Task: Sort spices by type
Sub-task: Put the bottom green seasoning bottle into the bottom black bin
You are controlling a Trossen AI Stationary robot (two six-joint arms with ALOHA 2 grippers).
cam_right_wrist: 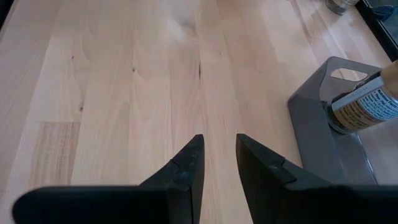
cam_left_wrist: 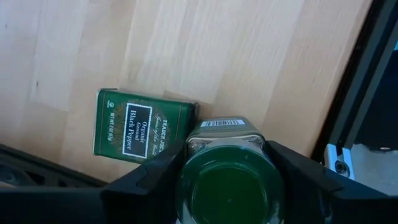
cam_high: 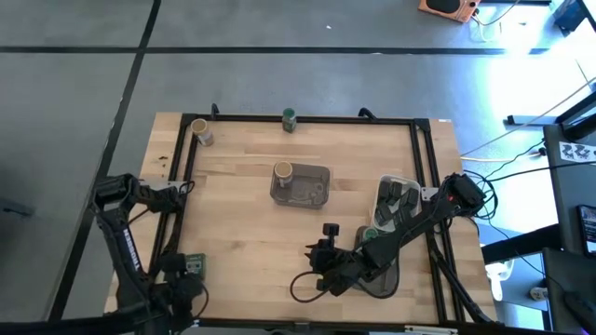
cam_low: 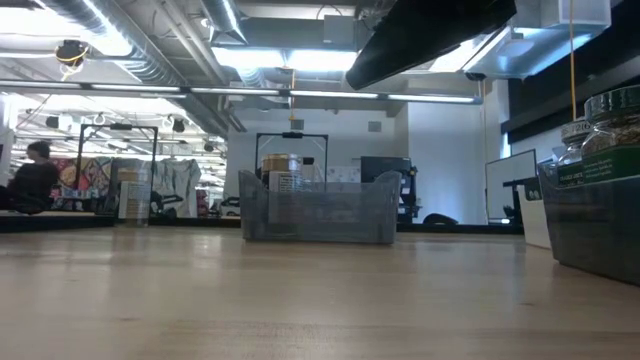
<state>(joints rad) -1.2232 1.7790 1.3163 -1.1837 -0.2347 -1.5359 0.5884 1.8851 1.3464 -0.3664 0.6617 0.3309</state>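
High view. Table (cam_high: 242, 233) is framed by a dark rail. Left gripper (cam_high: 186, 279) sits at the near-left corner, over a green tin (cam_high: 194, 264) close to the front edge. Right gripper (cam_high: 321, 265) is low over bare wood near the front, centre-right; open wood lies to its left and up to the grey tray (cam_high: 317, 191) at mid-table. That tray holds a tan-lid jar (cam_high: 283, 172). A second tan-lid jar (cam_high: 200, 131) stands at the far-left corner; a green-lid jar (cam_high: 289, 118) stands at the far rail. A white tray (cam_high: 384, 191) with dark tins is at the right edge, a dark tray (cam_high: 391, 279) just in front of it.

Low view. Grey tray (cam_low: 318, 215) stands mid-table, wide bare wood before it. Dark tray (cam_low: 590, 230) at the right edge holds jars.

Left wrist view. The fingers (cam_left_wrist: 146, 180) flank a green-lid jar (cam_left_wrist: 227, 183), seen lid-on; whether they press on it I cannot tell. Tin (cam_left_wrist: 143, 127) lies flat, label up, just beside the jar, long axis roughly along the nearby rail.

Right wrist view. Right gripper (cam_right_wrist: 217, 165) nearly closed, a narrow gap, nothing in it. Tan-lid jar (cam_right_wrist: 364, 102) stands in the tray.
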